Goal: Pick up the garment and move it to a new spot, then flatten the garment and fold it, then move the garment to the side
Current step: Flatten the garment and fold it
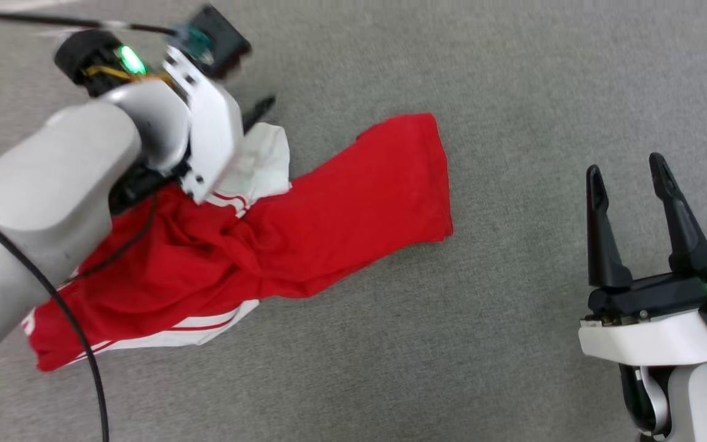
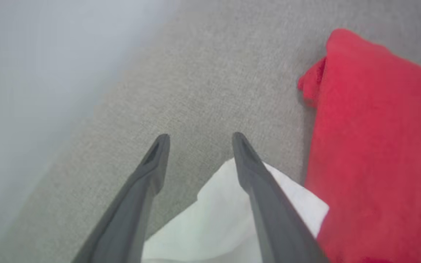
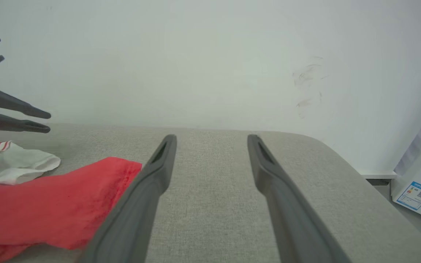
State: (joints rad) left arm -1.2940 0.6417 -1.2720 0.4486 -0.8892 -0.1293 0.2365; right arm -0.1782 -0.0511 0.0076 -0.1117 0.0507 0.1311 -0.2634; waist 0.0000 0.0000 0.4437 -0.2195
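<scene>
Jaws on both sides stand apart, nothing held. left gripper (image 2: 199, 136): clear gap between its fingers (image 2: 148, 171) in the left wrist view, with grey fabric surface (image 1: 544, 92) showing through the gap. It sits over the white sleeve (image 1: 266, 158) at the far edge of the garment (image 1: 341, 215). From its own wrist camera one finger overlaps the sleeve, but the right wrist view shows the fingertips above the sleeve with a gap, so it does not touch it. right gripper (image 1: 629, 175): fingers spread wide, pointing up the head view at the lower right, over bare surface and well apart from the garment; nothing between them. Garment lies crumpled on the grey surface, left of centre in the head view. Its red body runs up and to the right as a smoother band ending in a hem edge, bunched and wrinkled toward the lower left, where it goes under the left forearm (image 1: 40, 196). Second white sleeve with red stripes (image 1: 206, 322) sits at the near edge. Black cable (image 1: 86, 356) crosses the lower-left corner of the garment. Right wrist view also shows a white wall (image 3: 196, 54) behind the surface and a white unit with a label (image 3: 417, 193) at far right.
</scene>
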